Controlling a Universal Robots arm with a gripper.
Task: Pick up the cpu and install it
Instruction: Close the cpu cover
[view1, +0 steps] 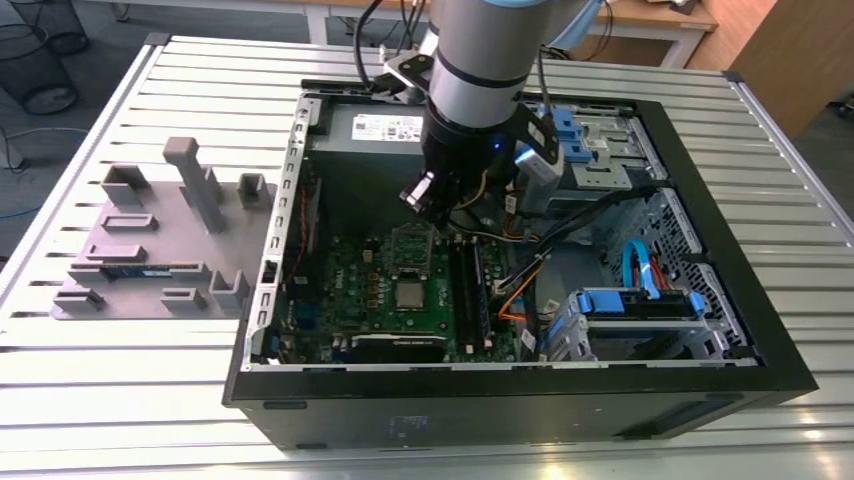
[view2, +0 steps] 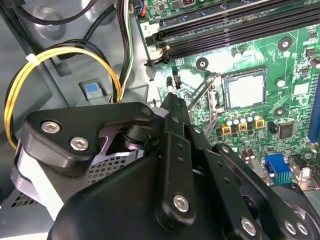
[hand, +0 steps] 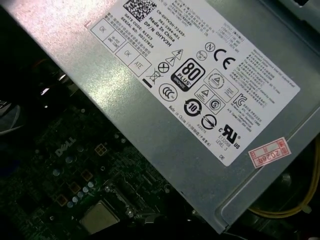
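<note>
The cpu (view1: 410, 293) is seen seated in the board's socket, while the gripper (view1: 461, 200) is held above it; the gripper is shut on nothing.

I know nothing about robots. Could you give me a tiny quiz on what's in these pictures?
1. True or false: the cpu sits in a socket on the green board, inside the computer case.
2. What hangs above the board? A) the arm B) a hand C) a lamp
3. Fill in: in the first wrist view, the labelled box is coloured ____.
Key: 1 true; 2 A; 3 grey.
</note>
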